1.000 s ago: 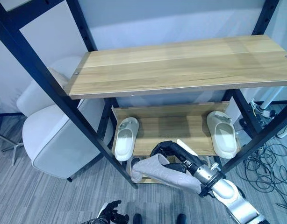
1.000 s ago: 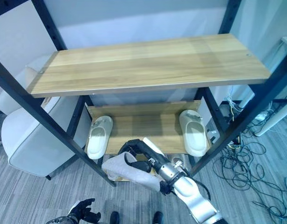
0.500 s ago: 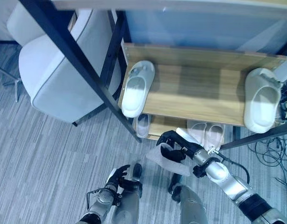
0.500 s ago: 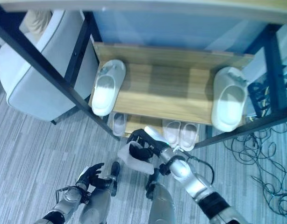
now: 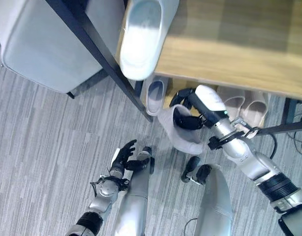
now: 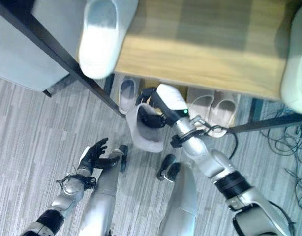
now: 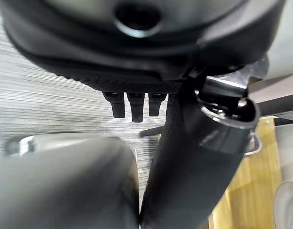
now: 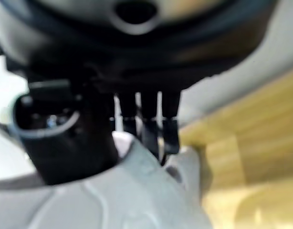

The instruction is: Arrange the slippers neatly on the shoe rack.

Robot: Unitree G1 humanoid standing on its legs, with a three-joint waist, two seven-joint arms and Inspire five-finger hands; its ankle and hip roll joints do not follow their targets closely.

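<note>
- Right hand (image 5: 188, 115) grips a white slipper (image 5: 178, 132), long axis running from the shoe rack (image 5: 225, 54) front edge toward the floor.
- Left hand (image 5: 122, 156): fingers relaxed, holding nothing.

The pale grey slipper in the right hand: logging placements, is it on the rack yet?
Not yet. The pale grey slipper hangs above the floor, gripped by the right hand, before the lowest shelf.

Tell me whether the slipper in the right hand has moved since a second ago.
Yes. The held slipper in the right hand has come down: earlier it overlapped the front edge of the middle shelf; now it hangs below, by the pairs on the bottom shelf.
</note>
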